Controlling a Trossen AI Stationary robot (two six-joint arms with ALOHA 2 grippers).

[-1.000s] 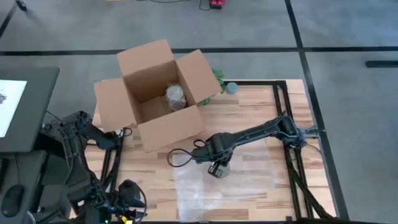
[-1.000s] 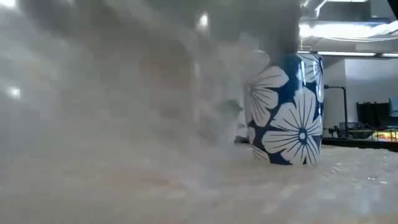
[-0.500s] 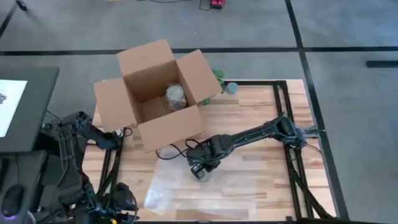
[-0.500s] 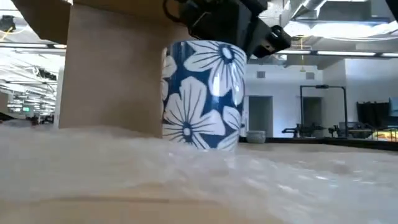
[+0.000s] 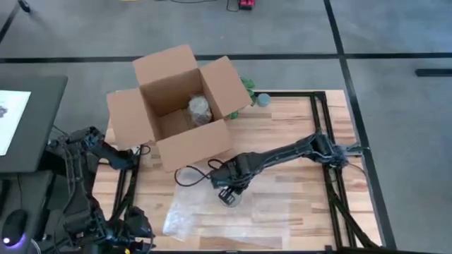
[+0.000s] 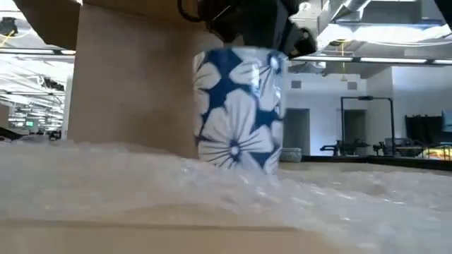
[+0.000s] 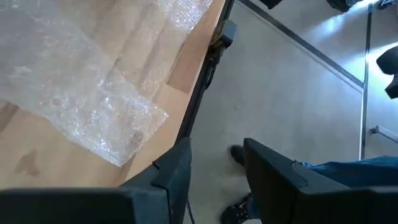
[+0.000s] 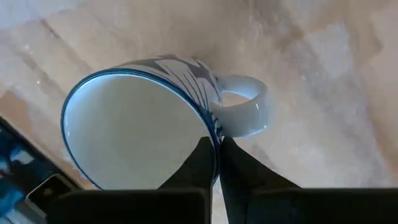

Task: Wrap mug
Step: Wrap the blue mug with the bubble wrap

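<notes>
A blue mug with white flowers (image 6: 240, 113) stands a little tilted among the bubble wrap (image 5: 201, 212) at the table's middle; the wrap hides its base. My right gripper (image 5: 229, 194) is over the mug, shut on its rim. In the right wrist view the mug's white inside (image 8: 137, 130) and its handle (image 8: 245, 109) show. The wrap lies crumpled on the wood, one corner (image 7: 118, 124) close to the table's near edge. My left gripper (image 7: 214, 180) hangs open off the table's near left corner and holds nothing. My right gripper pinches the mug's rim (image 8: 208, 127) right beside the handle, one finger inside the mug and one outside. The fingers (image 8: 202, 155) come from above, pointing down. The mug hangs slightly tilted; whether its base rests on the wrap I cannot tell.
An open cardboard box (image 5: 176, 106) holding a wrapped bundle (image 5: 200, 109) stands at the far left, just behind the mug. A black cable (image 5: 187, 176) loops on the wood near the box. A person's shoe (image 7: 239, 208) shows on the floor beyond the near edge.
My right gripper has carried the mug toward the table's left edge, and the mug now leans slightly. The bubble wrap, spread wide before, has slid left and bunched up. My left gripper has stayed close to the near left corner.
</notes>
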